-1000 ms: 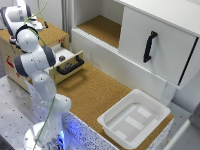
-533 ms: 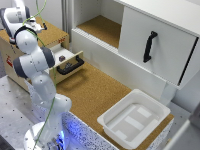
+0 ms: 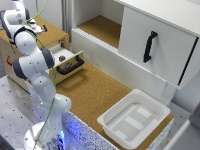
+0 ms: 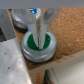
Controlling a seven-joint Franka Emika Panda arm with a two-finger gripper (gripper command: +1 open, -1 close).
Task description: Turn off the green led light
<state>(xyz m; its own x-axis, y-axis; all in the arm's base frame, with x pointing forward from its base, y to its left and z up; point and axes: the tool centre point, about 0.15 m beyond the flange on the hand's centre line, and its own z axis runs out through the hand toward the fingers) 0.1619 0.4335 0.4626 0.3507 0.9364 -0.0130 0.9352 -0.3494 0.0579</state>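
In the wrist view the green led light [image 4: 46, 44] is a round green button in a silver rim, set into the cork top of the wooden box [image 4: 67, 25]. My gripper [image 4: 38, 36] stands straight over it. Its two fingers [image 4: 33, 29] are pressed together, with the tips down on the green face and nothing held between them. In the exterior view the gripper [image 3: 39, 26] is over the box top [image 3: 52, 35] at the exterior view's left, and the arm hides the light there.
A second silver-rimmed button [image 4: 20, 21] sits beside the green one. Below the box top, a drawer [image 3: 69, 62] with a black handle stands pulled out. A white tray [image 3: 134, 119] rests on the cork table [image 3: 92, 92]. The white cabinet door [image 3: 155, 42] has a black handle.
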